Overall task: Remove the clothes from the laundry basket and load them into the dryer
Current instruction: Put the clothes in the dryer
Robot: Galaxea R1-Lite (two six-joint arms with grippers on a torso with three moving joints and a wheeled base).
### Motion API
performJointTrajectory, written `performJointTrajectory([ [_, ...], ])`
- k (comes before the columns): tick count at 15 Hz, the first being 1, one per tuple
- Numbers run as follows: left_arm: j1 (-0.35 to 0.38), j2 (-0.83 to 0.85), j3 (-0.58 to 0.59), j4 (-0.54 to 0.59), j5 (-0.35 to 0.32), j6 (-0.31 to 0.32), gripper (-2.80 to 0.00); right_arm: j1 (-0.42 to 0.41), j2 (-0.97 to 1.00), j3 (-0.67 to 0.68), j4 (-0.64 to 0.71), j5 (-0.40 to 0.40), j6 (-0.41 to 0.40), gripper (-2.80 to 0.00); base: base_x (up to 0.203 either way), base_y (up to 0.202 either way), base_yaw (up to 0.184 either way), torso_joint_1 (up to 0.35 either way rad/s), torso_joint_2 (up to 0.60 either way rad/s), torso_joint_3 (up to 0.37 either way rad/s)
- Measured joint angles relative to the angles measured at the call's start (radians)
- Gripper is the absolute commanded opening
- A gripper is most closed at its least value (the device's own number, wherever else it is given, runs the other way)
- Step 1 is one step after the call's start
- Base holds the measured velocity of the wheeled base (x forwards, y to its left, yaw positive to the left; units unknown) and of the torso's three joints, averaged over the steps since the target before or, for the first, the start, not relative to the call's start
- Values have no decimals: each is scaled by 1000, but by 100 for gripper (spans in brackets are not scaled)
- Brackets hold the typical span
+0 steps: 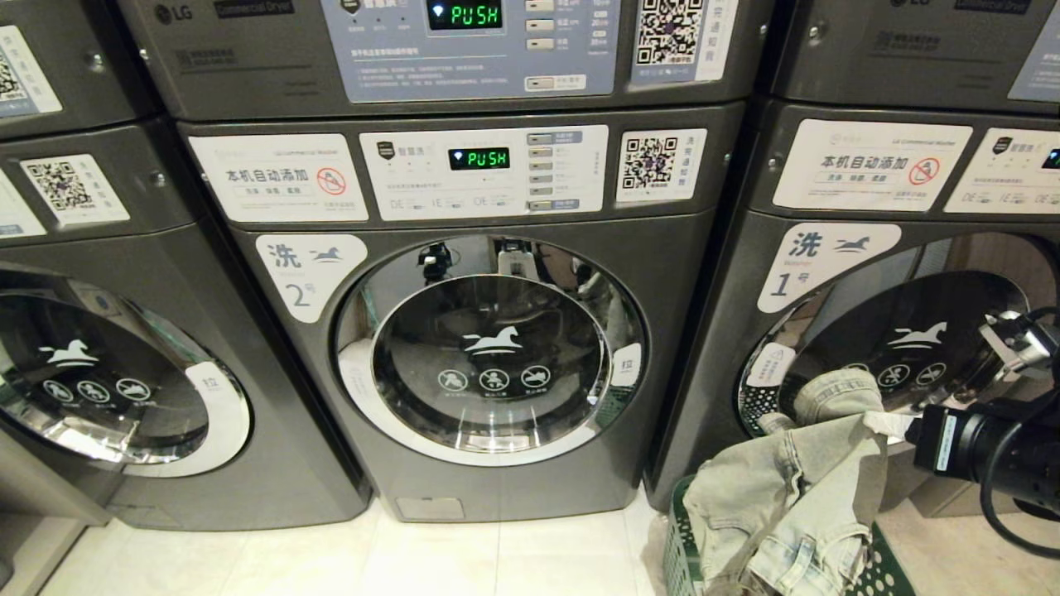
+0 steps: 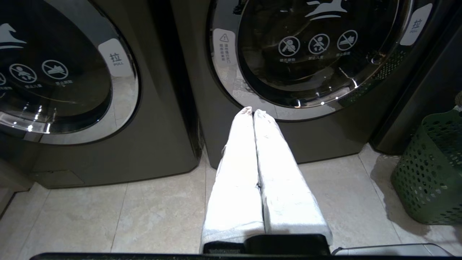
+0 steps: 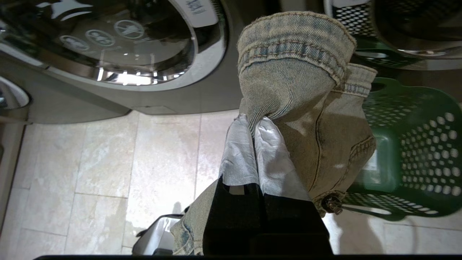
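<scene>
right gripper [image 3: 254, 122], white-wrapped fingers [image 3: 238, 151] pressed together and pinching a fold of the pale grey-green washed denim garment [image 3: 299, 108]; in the right wrist view the denim bunches over the fingertips at centre, its stitched light-blue hem at the top of the frame, more of it trailing down past the black gripper body at the bottom. In the head view the same denim sits lower right, lifted and draped above the small green perforated plastic laundry basket [image 1: 683, 546], part of the cloth still hanging down into it; black right arm with camera and cables [image 1: 985, 447] enters from the right edge at about the cloth's level. Basket stands on the pale tiled floor [image 1: 373, 563] just in front of the dark grey front-load machine marked 1 [image 1: 712, 348], right of frame, its round chrome-rimmed door with white horse mark behind the lifted denim. Centre of the head view: dark grey machine marked 2 [image 1: 497, 356], door closed, green PUSH display [image 1: 479, 158] above it; a third similar machine [image 1: 108, 372] at the left edge. Left gripper [image 2: 252, 112] in the left wrist view at centre, white-wrapped fingers closed against each other, holding nothing, hanging above the floor in front of the machine doors; green basket at that frame's right edge, well apart from it
</scene>
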Motion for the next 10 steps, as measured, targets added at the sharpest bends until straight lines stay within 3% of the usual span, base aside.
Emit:
performJointTrajectory([
  [10,0,0,0,0,3,-1,-280,135,35,-59,1,-57,0,-280,0,195,-1,2,0,3],
])
